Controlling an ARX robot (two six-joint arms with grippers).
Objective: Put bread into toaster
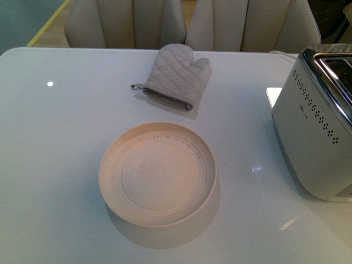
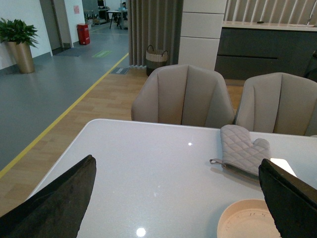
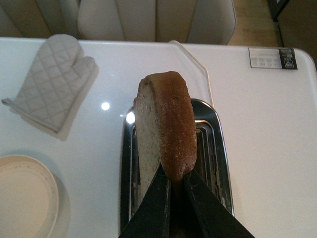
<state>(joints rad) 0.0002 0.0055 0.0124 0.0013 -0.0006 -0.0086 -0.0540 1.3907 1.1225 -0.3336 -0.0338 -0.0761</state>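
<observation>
Right gripper [image 3: 176, 174] pinches bread [image 3: 166, 124] on edge over toaster [image 3: 214, 145], parallel to its slots for a straight drop; left gripper [image 2: 177, 161] idles spread, nine o'clock.

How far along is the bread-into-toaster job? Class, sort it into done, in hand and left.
Done: the plate is bare and the right gripper is shut on the bread. In hand: the slice hangs on edge over the toaster, not yet in a slot. Left: lower it in and let go. The left gripper is open.

Front looks down, mitt [image 1: 175, 75] shared (all views)
</observation>
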